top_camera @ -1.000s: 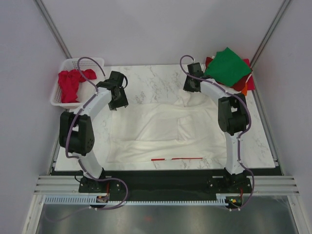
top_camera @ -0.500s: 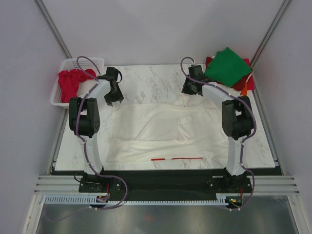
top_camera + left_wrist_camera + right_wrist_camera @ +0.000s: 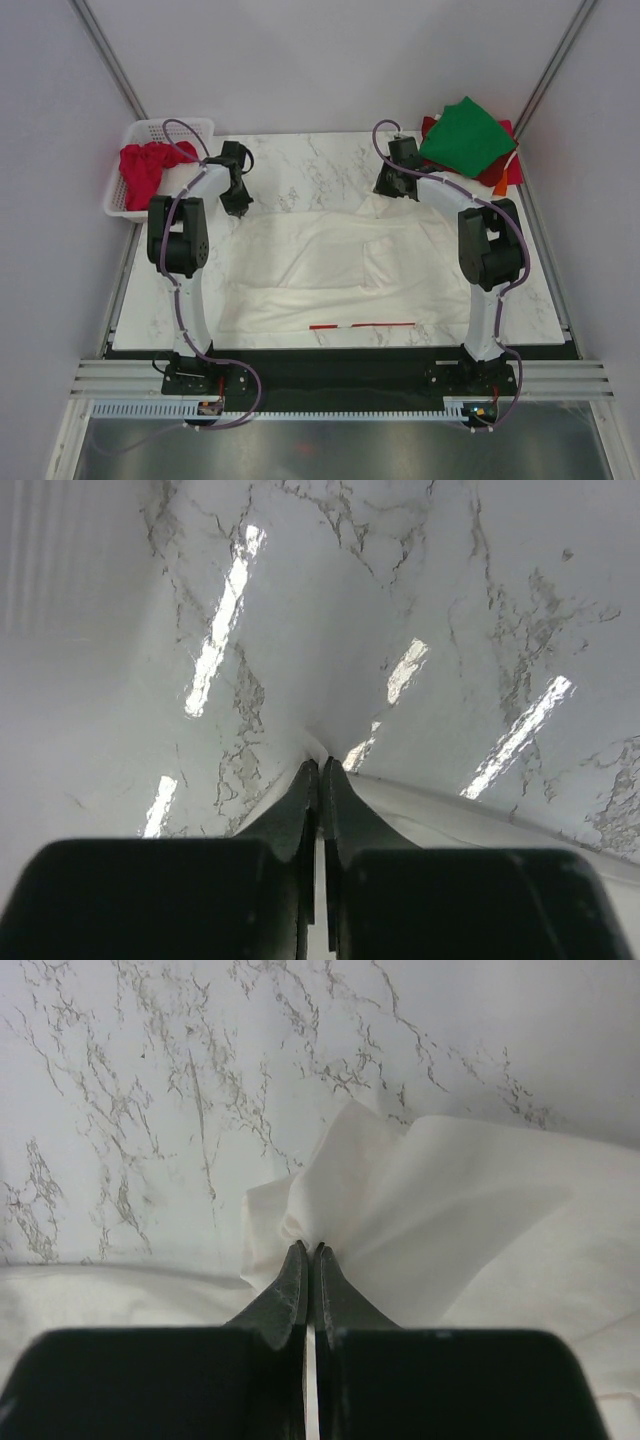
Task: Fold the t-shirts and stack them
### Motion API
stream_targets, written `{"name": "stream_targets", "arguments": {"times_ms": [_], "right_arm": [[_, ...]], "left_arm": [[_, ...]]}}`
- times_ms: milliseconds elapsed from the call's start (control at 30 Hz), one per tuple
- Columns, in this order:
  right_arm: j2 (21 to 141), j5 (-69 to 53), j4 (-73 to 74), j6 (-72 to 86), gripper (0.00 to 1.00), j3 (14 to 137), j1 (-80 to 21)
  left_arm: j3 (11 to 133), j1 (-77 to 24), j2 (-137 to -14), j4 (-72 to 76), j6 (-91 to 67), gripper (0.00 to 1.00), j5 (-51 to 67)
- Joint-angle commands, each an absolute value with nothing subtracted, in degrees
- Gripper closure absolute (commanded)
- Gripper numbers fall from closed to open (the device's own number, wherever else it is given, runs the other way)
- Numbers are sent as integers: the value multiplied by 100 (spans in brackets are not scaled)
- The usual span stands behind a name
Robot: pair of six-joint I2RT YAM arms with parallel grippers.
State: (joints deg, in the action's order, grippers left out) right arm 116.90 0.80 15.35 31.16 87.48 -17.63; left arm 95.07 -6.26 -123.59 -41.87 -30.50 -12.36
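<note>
We judge folding barely begun: left gripper (image 3: 320, 765) and right gripper (image 3: 307, 1250) each clamp a far corner of the spread cream-white t-shirt (image 3: 330, 265); red t-shirt (image 3: 145, 170) pending.

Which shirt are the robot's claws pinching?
The big cream-white t-shirt spread on the table. The left gripper and right gripper pinch its far corners. The red t-shirt lies in the basket; the green t-shirt lies in the far right corner.

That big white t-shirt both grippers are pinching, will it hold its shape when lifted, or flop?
Probably floppy: the cream-white t-shirt lies wrinkled and bunches into folds at the right gripper. It would likely sag between that and the left gripper. It looks thin and light, so the small pinches may hold, though cloth could slip.
</note>
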Motion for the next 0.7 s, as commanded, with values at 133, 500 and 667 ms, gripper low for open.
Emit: {"name": "stream_targets", "arguments": {"times_ms": [133, 500, 667], "right_arm": [[11732, 18, 1695, 3024, 100, 9743, -1714], [12304, 53, 2505, 2795, 100, 11610, -1538], [12323, 114, 2619, 2602, 100, 11821, -1538]], "left_arm": [[10132, -642, -12402, -4253, -2875, 98, -1309], [11188, -642, -12243, -5045, -2487, 98, -1415], [11180, -633, -12129, -5150, -2426, 98, -1485]]}}
